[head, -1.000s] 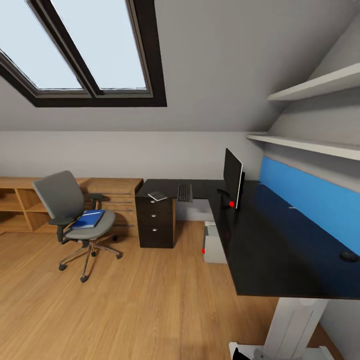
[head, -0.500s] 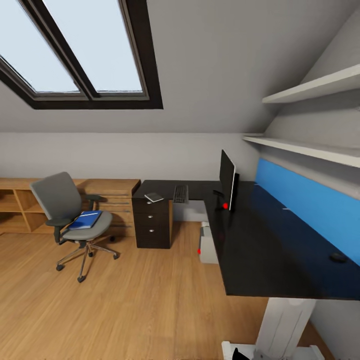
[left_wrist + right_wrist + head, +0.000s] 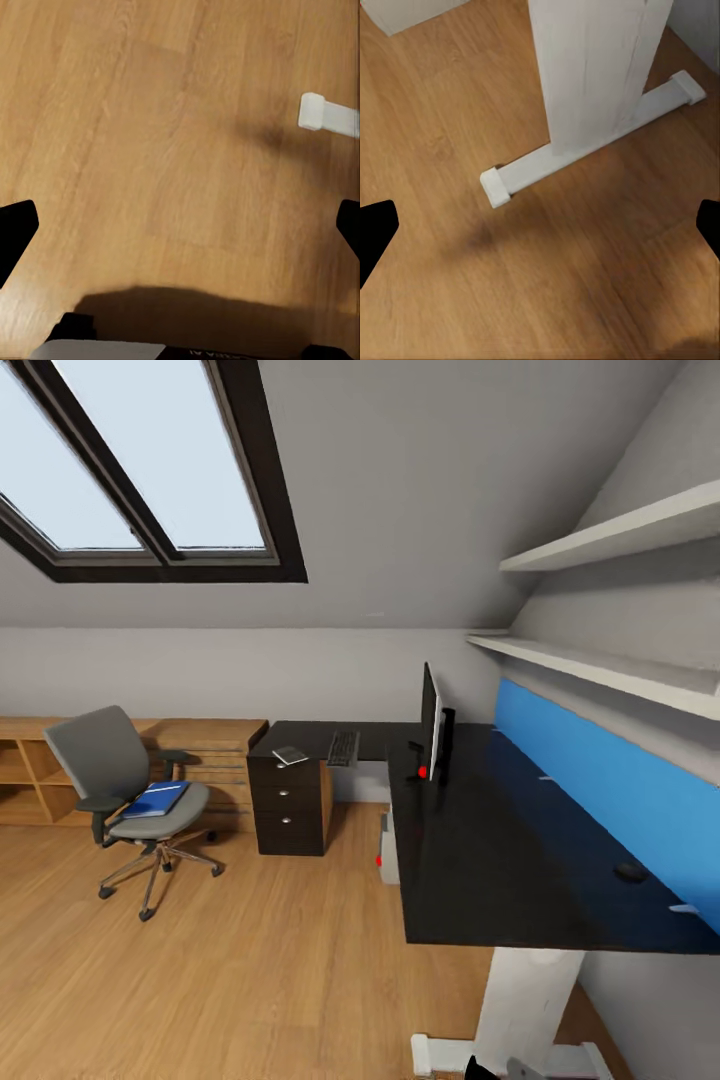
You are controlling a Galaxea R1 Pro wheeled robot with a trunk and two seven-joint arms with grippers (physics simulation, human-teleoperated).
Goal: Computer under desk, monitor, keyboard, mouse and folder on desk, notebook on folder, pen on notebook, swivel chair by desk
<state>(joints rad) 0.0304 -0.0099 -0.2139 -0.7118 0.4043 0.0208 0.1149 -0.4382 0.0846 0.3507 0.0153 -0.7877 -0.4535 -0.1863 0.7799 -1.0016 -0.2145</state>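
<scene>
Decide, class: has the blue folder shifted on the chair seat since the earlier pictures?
No. The folder lies at the same spot on the swivel chair seat; the whole view has slid leftward, so the camera moved, not the folder.

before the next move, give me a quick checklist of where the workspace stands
1. Monitor on the desk: ok, upright on the black top.
2. Computer under the desk: ok, grey case on the floor beneath the top.
3. Keyboard next to the monitor: not ok, it lies further along the far wing, near the notebook.
4. Mouse next to the keyboard: not ok, it sits at the near end by the blue panel.
5. Folder on the desk: not ok, it is on the swivel chair.
6. Pen: cannot tell.
7. Both jaws free: ok, open over bare floor.
</scene>
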